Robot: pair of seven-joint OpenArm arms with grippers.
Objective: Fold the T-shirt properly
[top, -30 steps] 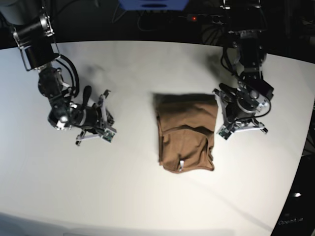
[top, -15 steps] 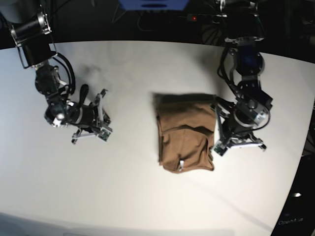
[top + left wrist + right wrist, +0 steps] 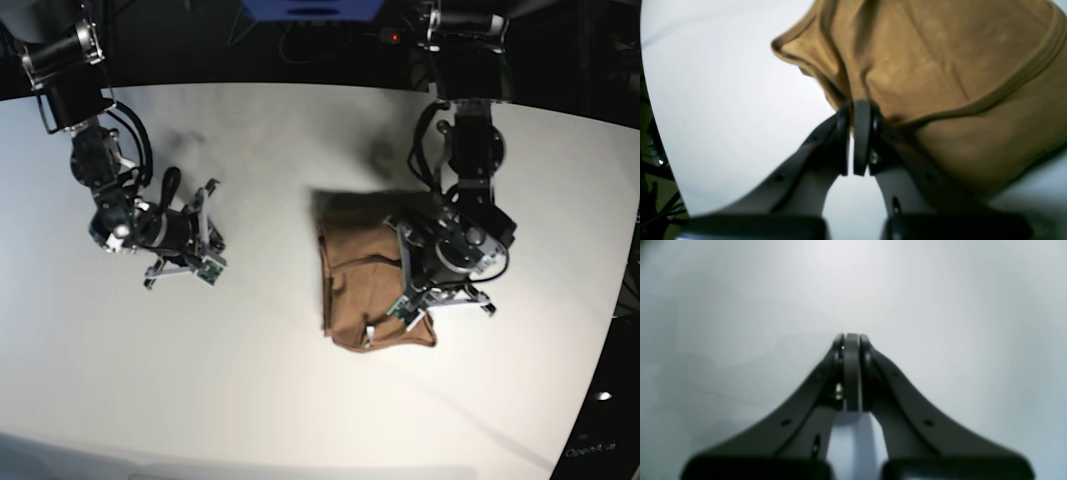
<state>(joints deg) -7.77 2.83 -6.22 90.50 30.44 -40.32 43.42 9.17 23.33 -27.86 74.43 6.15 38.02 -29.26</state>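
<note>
The brown T-shirt [image 3: 350, 285] lies folded into a rough rectangle at the middle of the white table [image 3: 300, 400]. My left gripper [image 3: 415, 278] hangs over the T-shirt's right half. In the left wrist view that gripper [image 3: 853, 108] is shut, its tips at a folded edge of the T-shirt [image 3: 940, 66]; no cloth shows between the pads. My right gripper [image 3: 195, 245] is well to the left of the T-shirt, low over bare table. In the right wrist view it [image 3: 851, 340] is shut with nothing in it.
The table's curved dark edge [image 3: 600, 330] runs down the right side. Dark equipment and a blue object [image 3: 310, 8] sit beyond the far edge. White table surface [image 3: 940, 306] lies between the right gripper and the cloth.
My left arm has swung from beside the T-shirt's right edge to over its right half. The right arm drifted slightly left. The T-shirt has kept its shape and place.
</note>
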